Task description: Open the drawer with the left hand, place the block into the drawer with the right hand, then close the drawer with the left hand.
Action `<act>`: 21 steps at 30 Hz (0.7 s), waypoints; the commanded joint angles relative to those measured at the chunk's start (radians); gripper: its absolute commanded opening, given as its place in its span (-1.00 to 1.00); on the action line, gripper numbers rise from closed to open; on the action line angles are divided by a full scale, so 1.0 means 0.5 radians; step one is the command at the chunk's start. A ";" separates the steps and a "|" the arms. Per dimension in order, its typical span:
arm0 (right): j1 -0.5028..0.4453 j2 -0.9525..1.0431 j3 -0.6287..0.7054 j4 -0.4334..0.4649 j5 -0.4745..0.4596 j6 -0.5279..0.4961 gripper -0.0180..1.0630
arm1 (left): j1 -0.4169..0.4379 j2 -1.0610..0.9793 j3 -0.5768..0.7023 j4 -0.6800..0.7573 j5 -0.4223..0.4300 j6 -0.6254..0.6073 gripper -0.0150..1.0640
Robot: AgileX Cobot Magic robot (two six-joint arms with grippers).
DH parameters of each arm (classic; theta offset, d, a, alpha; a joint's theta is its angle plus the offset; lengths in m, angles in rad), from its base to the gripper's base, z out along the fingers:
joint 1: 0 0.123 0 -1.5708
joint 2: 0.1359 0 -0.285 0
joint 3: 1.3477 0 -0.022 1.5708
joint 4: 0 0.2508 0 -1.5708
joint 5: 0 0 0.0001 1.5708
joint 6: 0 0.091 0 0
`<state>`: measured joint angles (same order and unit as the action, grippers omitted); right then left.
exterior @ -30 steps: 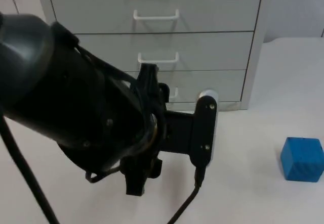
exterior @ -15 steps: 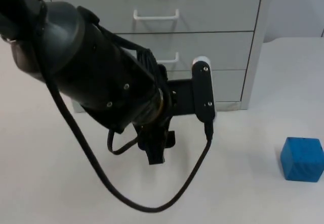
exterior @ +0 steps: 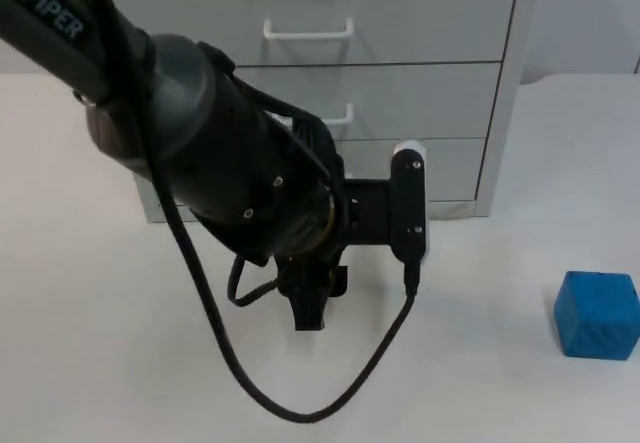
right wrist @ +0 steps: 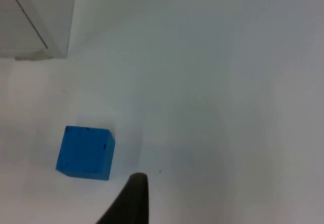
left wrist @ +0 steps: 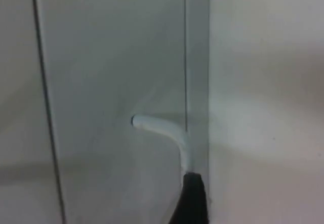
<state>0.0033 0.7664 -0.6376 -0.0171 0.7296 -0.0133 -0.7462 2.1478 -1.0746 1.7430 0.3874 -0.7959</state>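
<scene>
blue block [exterior: 597,314] on white table [exterior: 100,343], apart from grey drawer cabinet [exterior: 420,23]

A grey drawer cabinet [exterior: 400,63] stands upright at the far side of the white tabletop [exterior: 100,343], its stacked drawers all shut and flush, each front carrying a white bar handle [exterior: 308,31]; in the left wrist view the handle of the lowest drawer [left wrist: 162,130] lies close before the camera, against a closed drawer front. A blue block [exterior: 597,315], a plain cube with sharp edges, rests flat on the tabletop well apart from the cabinet, on its right-hand side, and appears again in the right wrist view [right wrist: 85,152].
</scene>
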 commanded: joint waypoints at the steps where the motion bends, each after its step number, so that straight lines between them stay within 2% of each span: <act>1: -0.009 -0.005 0.003 -0.011 -0.034 -0.003 0.96 | 0.031 0.041 -0.053 0.003 0.029 -0.002 0.28; 6: -0.009 -0.005 0.003 -0.011 -0.037 -0.003 0.96 | 0.058 0.076 -0.098 0.003 -0.017 0.015 0.22; 8: -0.009 -0.005 0.003 -0.011 -0.037 -0.003 0.96 | 0.059 0.094 -0.098 0.003 -0.054 0.015 0.08; 10: -0.009 -0.005 0.003 -0.011 -0.045 -0.003 0.96 | 0.059 0.104 -0.098 0.003 -0.054 0.015 -0.22; 11: -0.009 -0.005 0.003 -0.011 -0.045 -0.003 0.96 | 0.059 0.104 -0.098 0.003 -0.054 0.015 -0.22; 12: -0.009 -0.005 0.003 -0.011 -0.049 -0.003 0.96 | 0.059 0.104 -0.098 0.003 -0.067 0.015 -0.46; 13: -0.009 -0.005 0.003 -0.011 -0.049 -0.003 0.96 | 0.050 0.104 -0.098 -0.025 -0.071 0.015 -0.86; 14: -0.009 -0.005 0.003 -0.011 -0.058 -0.003 0.96 | 0.039 0.104 -0.098 -0.049 -0.071 0.020 -0.97; 16: -0.009 -0.005 0.003 -0.011 -0.063 -0.003 0.96 | 0.029 0.104 -0.094 -0.082 -0.076 0.028 -0.97; 21: -0.009 -0.005 0.003 -0.011 -0.075 -0.003 0.96 | -0.087 0.056 0.002 -0.335 -0.068 0.224 -0.97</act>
<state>0.0033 0.7664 -0.6376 -0.0171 0.7086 -0.0133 -0.7470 2.1737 -1.1238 1.6860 0.4381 -0.7062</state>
